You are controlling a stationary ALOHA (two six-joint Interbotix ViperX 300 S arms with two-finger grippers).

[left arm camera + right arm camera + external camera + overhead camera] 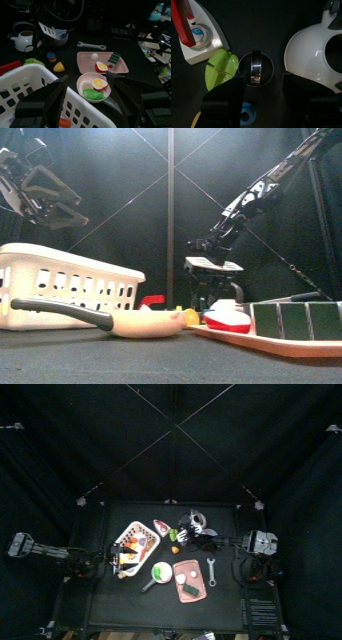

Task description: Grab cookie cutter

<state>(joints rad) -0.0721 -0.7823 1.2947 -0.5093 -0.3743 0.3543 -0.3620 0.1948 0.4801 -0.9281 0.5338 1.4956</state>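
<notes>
1. Since the task wants only the cutter, the table (104, 606) matters mostly as a frame. The work sits near its far edge, a little right of the middle, where the right arm (254, 544) reaches in from the right edge.
2. The left arm (47, 552) rests by the left edge. The left gripper (90, 102) hangs wide open and empty over the basket (20, 85), well apart from the cutter. The right arm is plainly the nearer one.
3. The kettle (311, 47) stands just beside the cutter on one side, with a narrow dark gap between them. The iron (198, 35) lies further off on the other side.
4. The right gripper (264, 90) points down at the table, its jaws spread nearly full and holding nothing.
5. The green pepper (221, 67) lies against the cutter's side, opposite the kettle. I cannot tell whether it touches the cutter or slips under its rim.
6. The cutter (254, 69) is a small metal ring lying flat on the table.
   - It sits just ahead of the open jaws, a shade toward the pepper-side jaw.
   - Its bright band runs away from the gripper, in line with the jaws' length and across the direction in which they close.
   - My judgement is that a short reach forward and down would put one jaw on the pepper side and one in the kettle gap.
</notes>
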